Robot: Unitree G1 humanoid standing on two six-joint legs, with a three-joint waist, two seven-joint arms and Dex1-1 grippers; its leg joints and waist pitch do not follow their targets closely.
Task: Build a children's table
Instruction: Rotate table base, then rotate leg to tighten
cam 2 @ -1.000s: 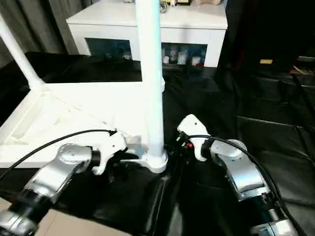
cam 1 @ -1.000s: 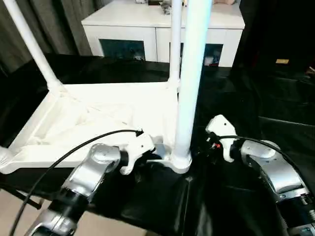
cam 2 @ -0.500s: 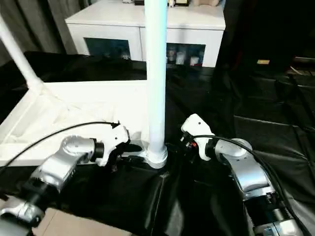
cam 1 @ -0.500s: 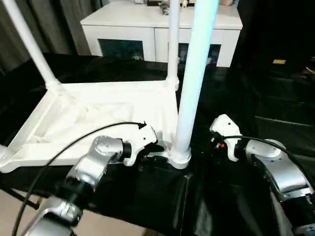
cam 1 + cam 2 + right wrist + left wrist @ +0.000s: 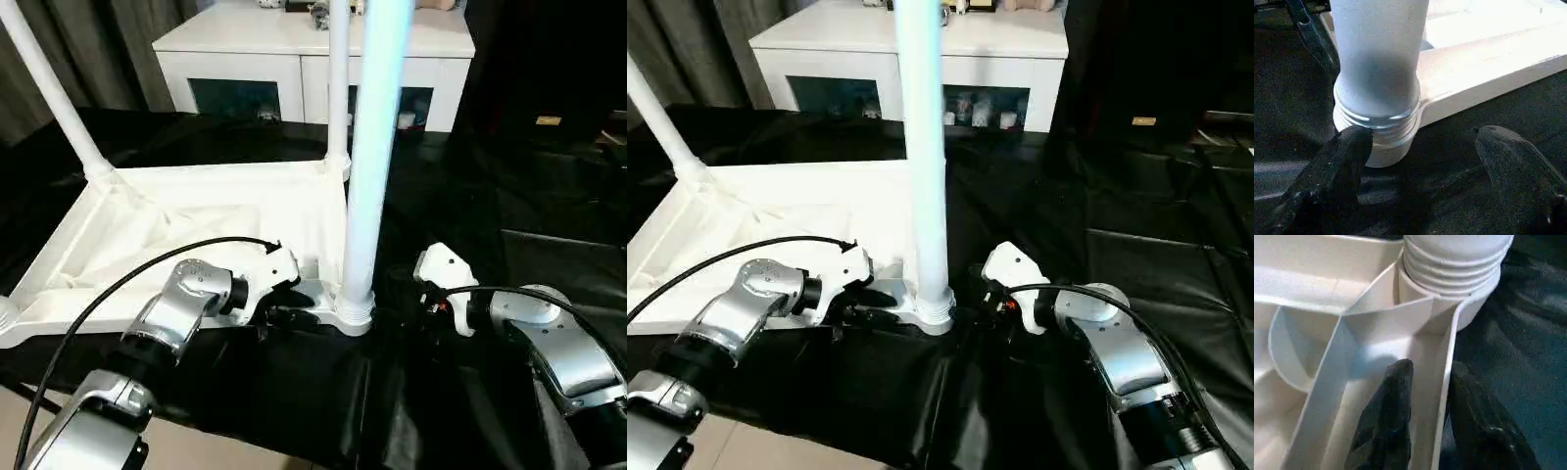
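Right now we pinch the near rim of the upturned table (image 5: pixel 196 211) on the black cloth (image 5: pixel 509 196) with our left gripper (image 5: pixel 1422 382), our right gripper (image 5: pixel 1420 161) gaping beside the near leg (image 5: pixel 370 157), so a slipping pinch might tilt that half-threaded leg.

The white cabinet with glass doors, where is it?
The white cabinet stands at the back in the head views, behind the upside-down children's table on the black cover.
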